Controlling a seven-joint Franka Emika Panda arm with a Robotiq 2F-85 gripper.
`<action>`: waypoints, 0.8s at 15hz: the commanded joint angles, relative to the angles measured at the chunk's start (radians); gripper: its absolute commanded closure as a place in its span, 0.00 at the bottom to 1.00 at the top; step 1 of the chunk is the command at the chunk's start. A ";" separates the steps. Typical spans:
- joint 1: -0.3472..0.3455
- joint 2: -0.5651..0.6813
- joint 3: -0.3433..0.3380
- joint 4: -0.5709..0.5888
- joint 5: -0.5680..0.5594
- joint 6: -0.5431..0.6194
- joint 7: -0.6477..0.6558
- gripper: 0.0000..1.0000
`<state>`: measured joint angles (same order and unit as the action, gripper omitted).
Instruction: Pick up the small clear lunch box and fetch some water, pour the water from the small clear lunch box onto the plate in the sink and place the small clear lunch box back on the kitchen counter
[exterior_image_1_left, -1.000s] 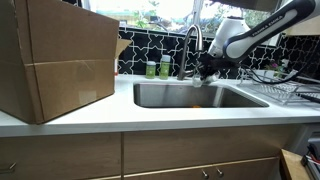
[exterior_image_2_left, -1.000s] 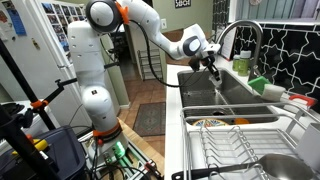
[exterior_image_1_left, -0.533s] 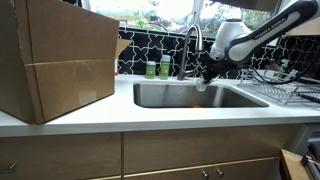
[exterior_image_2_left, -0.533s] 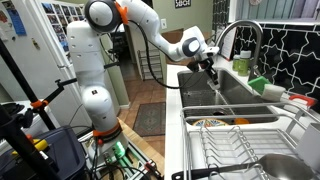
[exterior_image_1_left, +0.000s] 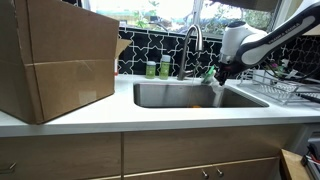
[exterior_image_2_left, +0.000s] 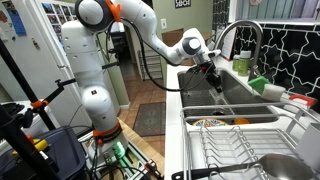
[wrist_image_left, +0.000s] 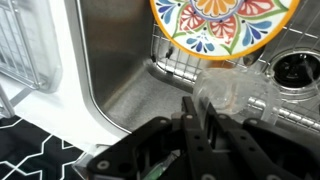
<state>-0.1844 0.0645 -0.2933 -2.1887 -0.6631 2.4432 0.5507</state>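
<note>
OVER THE SINK: My fingers (wrist_image_left: 190, 125) are clamped tight on the small clear lunch box (wrist_image_left: 235, 88), pinching one of its walls just below the rim. I hold it in the air above the sink (wrist_image_left: 120, 70), clear of the steel floor. It hangs toward the end wall nearest the dish rack (exterior_image_1_left: 285, 92), with the faucet (exterior_image_1_left: 192, 40) off to one side. In the wrist view the painted plate (wrist_image_left: 230, 25) lies on the wire grid (wrist_image_left: 175, 62) at the bottom of the basin. The tub sits just short of the plate's near edge, not yet over its middle, and the drain (wrist_image_left: 295, 65) is close by.

I cannot tell whether any water is in the tub, because its walls are colourless and so is what it would carry. I judge it a featherweight: thin plastic that will bow if squeezed and turn slick once wet. If it is filled, the load will slosh toward whichever side dips. The wall-and-rim pinch looks like the right hold to me (one finger inside, one outside, so there is no smooth curve to slide off). It should be firm enough to stop the tub swivelling and gentle enough not to buckle it. I would pour over the edge opposite my grip. The white table (exterior_image_1_left: 90, 118) beside the basin is where the tub should go afterwards.
</note>
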 joint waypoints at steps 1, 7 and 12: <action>-0.027 -0.050 -0.004 -0.059 -0.108 -0.053 -0.054 0.97; -0.049 -0.028 0.007 -0.036 -0.076 -0.080 -0.071 0.89; -0.044 -0.044 0.009 -0.060 -0.213 -0.042 -0.056 0.97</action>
<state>-0.2226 0.0357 -0.2933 -2.2250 -0.7612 2.3671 0.4826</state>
